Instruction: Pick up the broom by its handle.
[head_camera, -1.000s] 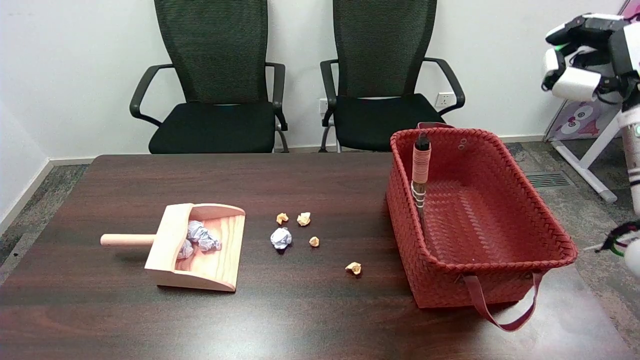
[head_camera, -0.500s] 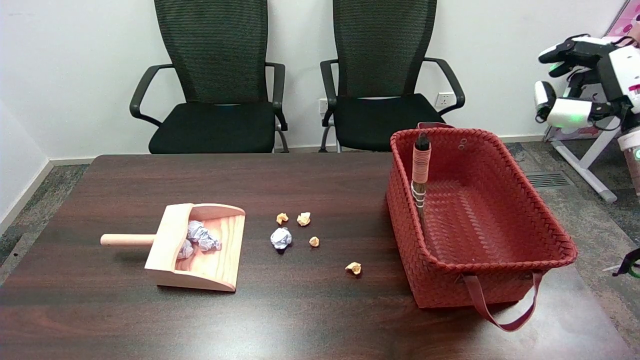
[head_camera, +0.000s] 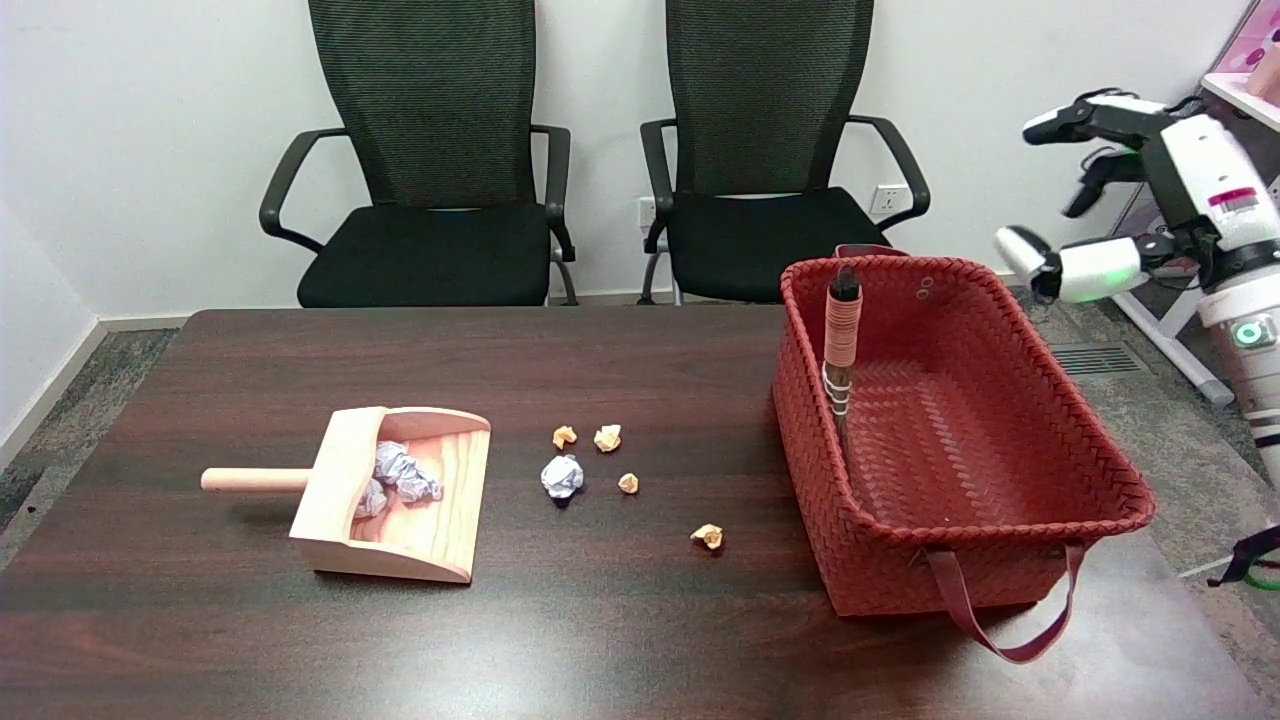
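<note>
The broom (head_camera: 841, 345) stands inside the red woven basket (head_camera: 1090, 440), leaning against its left wall, with its pink-wrapped handle tip poking just above the rim. Its brush end is hidden low in the basket. My right hand (head_camera: 1130, 200) hovers in the air at the far right, above and to the right of the basket's far corner. Its fingers are spread wide and hold nothing. It is well apart from the broom handle.
A wooden dustpan (head_camera: 390, 495) with crumpled paper in it lies on the dark table (head_camera: 600, 640) at the left. Several paper balls (head_camera: 562, 476) are scattered mid-table. Two black chairs (head_camera: 430, 160) stand behind. A basket strap (head_camera: 1000, 620) hangs over the near side.
My right hand has swung left and slightly down toward the basket, and its fingers have spread further apart. The broom, basket and dustpan have not moved.
</note>
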